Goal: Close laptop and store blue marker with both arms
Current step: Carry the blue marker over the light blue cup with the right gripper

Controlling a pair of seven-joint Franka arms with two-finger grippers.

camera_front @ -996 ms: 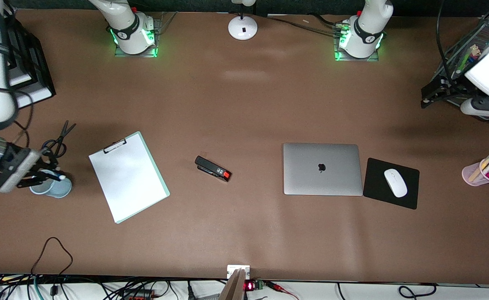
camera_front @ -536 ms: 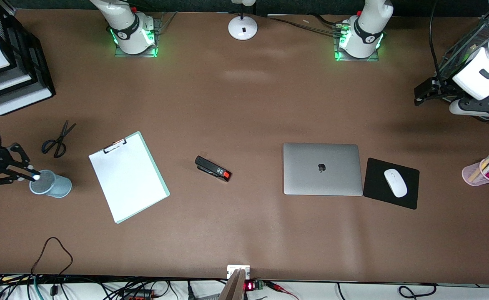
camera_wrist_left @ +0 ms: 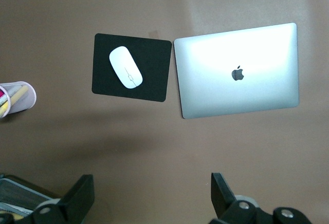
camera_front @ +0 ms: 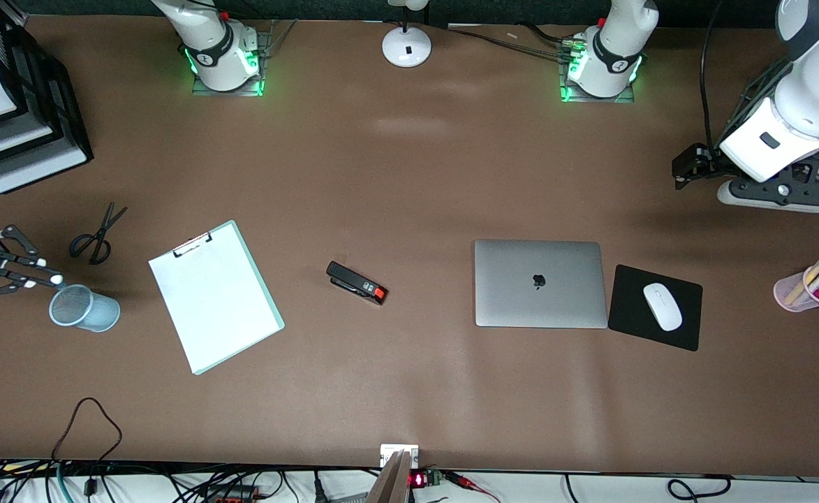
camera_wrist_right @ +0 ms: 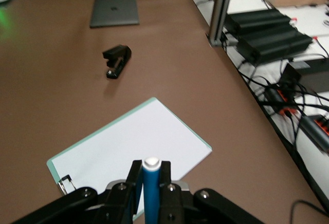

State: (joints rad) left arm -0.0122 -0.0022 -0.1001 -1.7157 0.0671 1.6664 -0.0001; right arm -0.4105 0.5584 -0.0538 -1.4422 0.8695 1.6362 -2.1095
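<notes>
The laptop (camera_front: 540, 283) is lying shut on the tabletop (camera_front: 409, 391), lid down with the dark apple logo facing up, toward the left arm's end of the table. Just beside it, closer still to that end, a black mouse pad (camera_front: 631, 321) is carrying a white mouse (camera_front: 662, 306). A pink pen cup (camera_front: 799, 292) holding several pens is standing near the table edge at the left arm's end.

The right gripper (camera_front: 52, 280) is hanging at the right arm's end of the table, well above the rim of a pale blue mesh cup (camera_front: 85, 309). Its fingers are pressing tight on the blue marker (camera_wrist_right: 150, 192); in the right wrist view the marker is standing between the fingers with its pale cap toward the camera. In the front view only the pale cap is showing at the fingertips.

The left gripper (camera_front: 681, 170) is hovering over bare tabletop near the edge at the left arm's end, its fingers (camera_wrist_left: 78, 199) spread wide and holding nothing. It is moving slowly down.

A clipboard (camera_front: 215, 295) with white paper is lying between the mesh cup and a black stapler (camera_front: 356, 282). Scissors (camera_front: 96, 235) are lying farther from the front camera than the mesh cup. Black stacked trays (camera_front: 11, 112) are sitting at the corner by the right arm's end.
</notes>
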